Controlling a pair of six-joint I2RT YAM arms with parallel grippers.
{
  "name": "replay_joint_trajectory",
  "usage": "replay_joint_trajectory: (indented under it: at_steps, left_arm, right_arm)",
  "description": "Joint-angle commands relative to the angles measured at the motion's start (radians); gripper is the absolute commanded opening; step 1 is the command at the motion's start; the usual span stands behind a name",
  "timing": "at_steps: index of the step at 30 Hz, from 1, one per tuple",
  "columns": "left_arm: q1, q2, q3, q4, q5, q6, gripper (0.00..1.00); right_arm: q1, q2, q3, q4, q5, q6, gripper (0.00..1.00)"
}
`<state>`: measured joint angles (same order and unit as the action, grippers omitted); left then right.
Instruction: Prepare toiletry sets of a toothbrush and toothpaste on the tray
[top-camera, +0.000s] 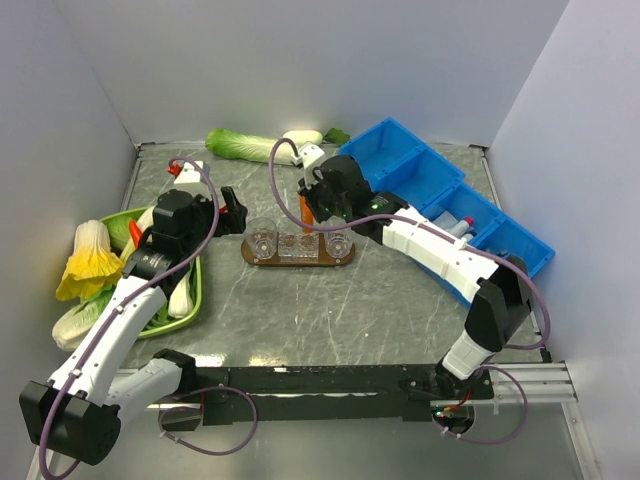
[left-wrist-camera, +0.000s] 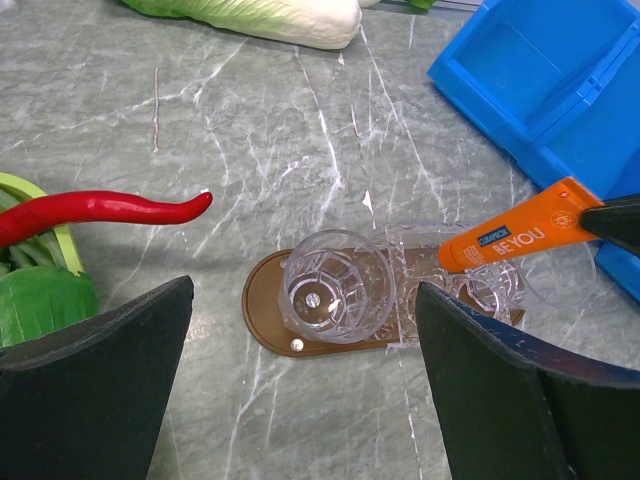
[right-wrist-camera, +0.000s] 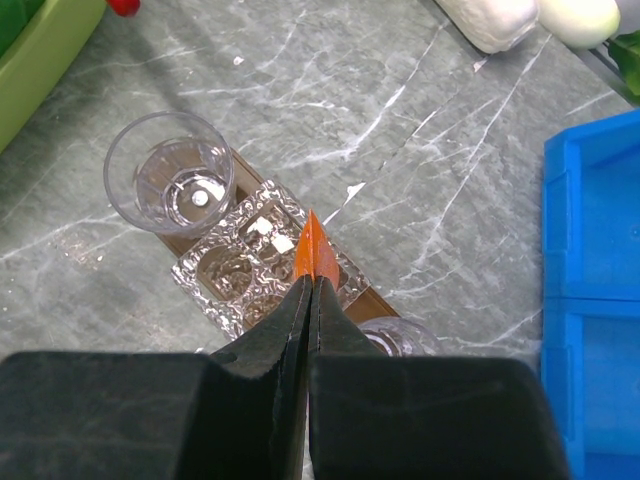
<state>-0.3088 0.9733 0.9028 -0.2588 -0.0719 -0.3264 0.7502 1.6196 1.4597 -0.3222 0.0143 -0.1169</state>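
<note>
I've got R gripper (right-wrist-camera: 309, 285) clamped on the toothpaste (left-wrist-camera: 512, 232) above the tray (left-wrist-camera: 260, 305) mid-tabletop; L gripper (left-wrist-camera: 303, 300) jaws wide apart, empty, by tray's left end.

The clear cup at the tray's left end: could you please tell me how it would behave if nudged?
Probably light: the clear cup looks thin-walled and empty. It stands upright on the tray, so a push may tip or slide it.

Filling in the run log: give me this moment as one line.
right tool: shut on toothpaste, over tray | left tool: open, empty
</note>
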Motion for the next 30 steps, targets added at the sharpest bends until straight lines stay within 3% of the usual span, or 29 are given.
replay_joint_trajectory:
  at_steps: [1, 30]
  left_arm:
    - [0.002, -0.002, 0.022, 0.03, 0.009, 0.009, 0.97]
    - [0.002, 0.004, 0.019, 0.032, 0.012, 0.009, 0.97]
  right_arm:
    - [0.005, 0.017, 0.048, 0.058, 0.001, -0.003, 0.0]
    - [0.005, 0.071, 0.019, 0.097, 0.015, -0.007, 0.0]
